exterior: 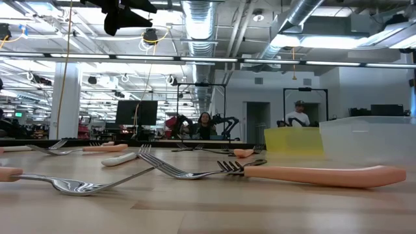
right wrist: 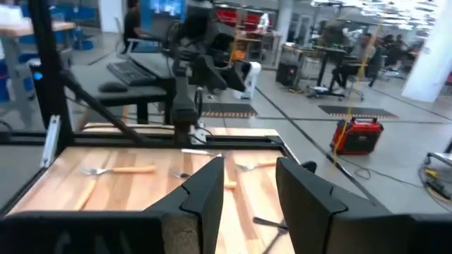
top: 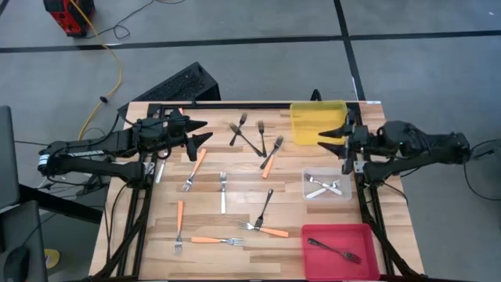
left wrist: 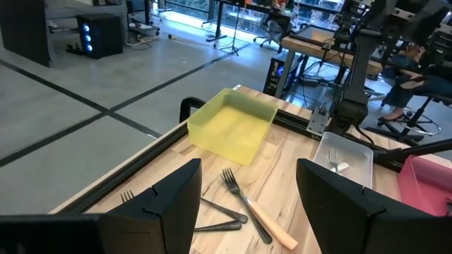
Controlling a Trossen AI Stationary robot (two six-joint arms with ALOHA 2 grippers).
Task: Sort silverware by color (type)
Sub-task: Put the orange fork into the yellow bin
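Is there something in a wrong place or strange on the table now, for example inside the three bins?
Nothing looks damaged or spilled. The yellow bin is empty, while the clear bin holds pale forks and the red bin one dark fork. Most forks still lie scattered on the table, some crossing each other.

Yellow bin (top: 318,122), clear bin (top: 326,186), red bin (top: 340,248)

High view: straight down, far enough to take in the whole table (top: 235,211) and surrounding floor. Low view: at tabletop height, very near the forks (exterior: 195,172), facing level into the room. Left wrist view: looks across the table toward the yellow bin (left wrist: 233,127), also seen in the high and low views. Right wrist view: faces the opposite edge.
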